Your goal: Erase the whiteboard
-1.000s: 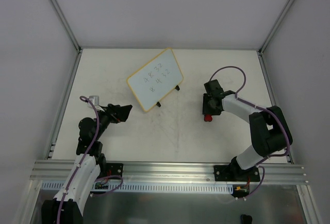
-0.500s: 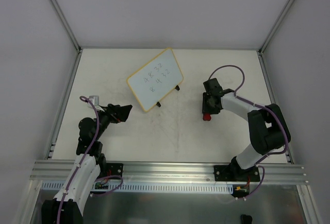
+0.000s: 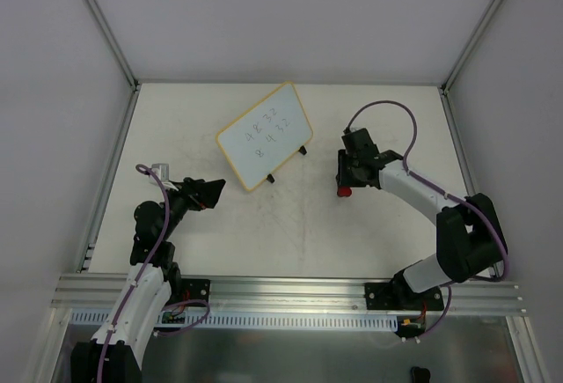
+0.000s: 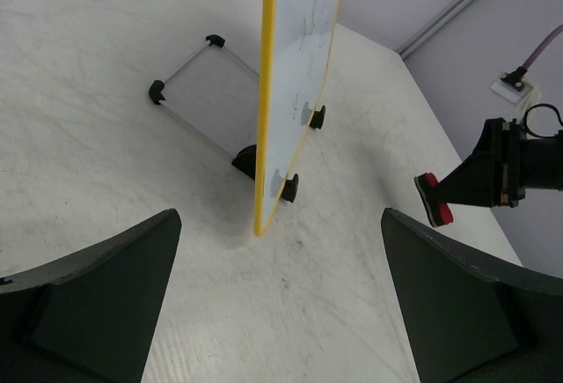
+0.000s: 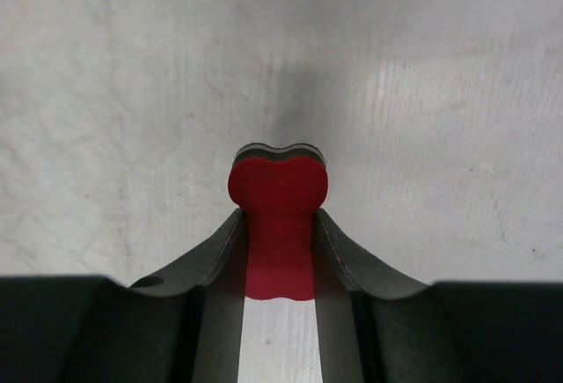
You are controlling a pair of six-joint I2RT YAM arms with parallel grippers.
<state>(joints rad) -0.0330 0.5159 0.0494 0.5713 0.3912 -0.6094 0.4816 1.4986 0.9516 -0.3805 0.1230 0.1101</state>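
The whiteboard, white with a yellow frame and dark handwritten digits, stands tilted on black feet at the table's middle back. In the left wrist view it shows edge-on. My right gripper is shut on the small red bone-shaped eraser, held just above the table to the right of the board; the eraser also shows in the left wrist view. My left gripper is open and empty, low on the table, left of and in front of the board.
The board's wire stand with black feet reaches out behind it. Aluminium frame posts and grey walls bound the white table. A rail runs along the near edge.
My right gripper has lifted the red eraser and moved slightly left and back toward the board. The left arm has not moved.
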